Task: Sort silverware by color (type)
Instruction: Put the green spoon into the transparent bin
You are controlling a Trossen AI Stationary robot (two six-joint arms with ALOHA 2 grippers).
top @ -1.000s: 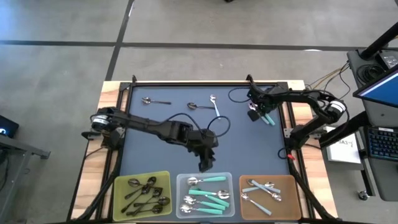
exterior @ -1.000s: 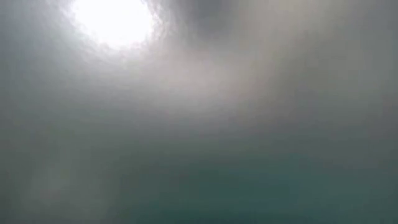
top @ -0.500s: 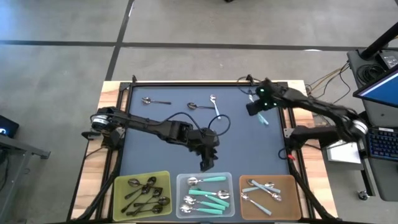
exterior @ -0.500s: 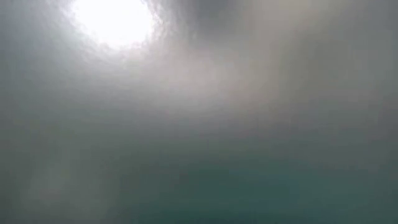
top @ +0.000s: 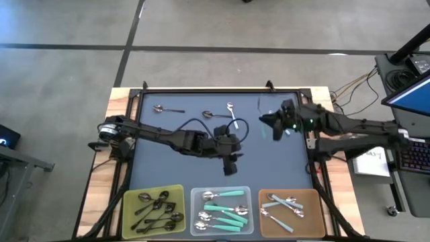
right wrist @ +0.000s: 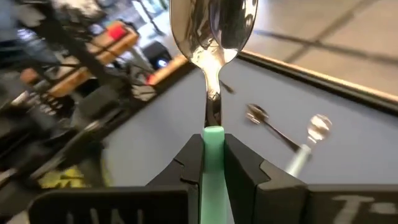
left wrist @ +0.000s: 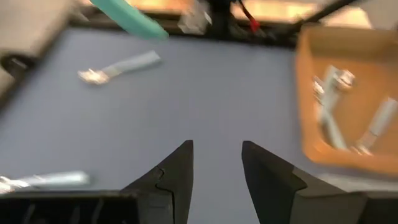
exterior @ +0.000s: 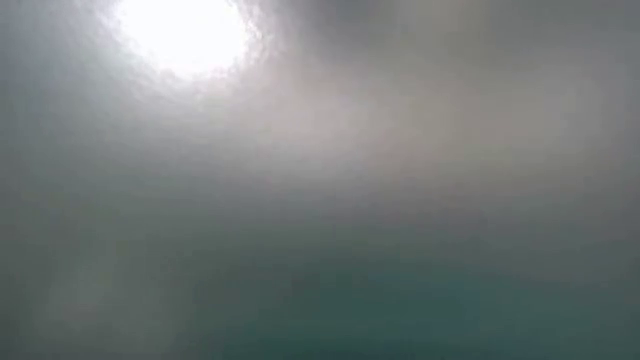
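A teal-handled spoon (right wrist: 213,74) rides above the dark bench (top: 168,171), its plastic handle pinched tight in the right gripper (top: 274,125) and its shiny bowl pointing forward. The left gripper (top: 230,167) hangs near the middle tray (top: 195,202) with its fingers a little apart and nothing between them. Four spoons lie loose at the bench's far side: two thin dark metal ones (top: 166,109) and two light-blue ones (top: 232,113). Sorted spoons fill the green tray (top: 131,202), the middle tray and the brown tray (top: 316,202). Light and stiff, such a spoon probably slips least when taken by the matte handle, not the polished, rounded bowl. The low view shows only haze.
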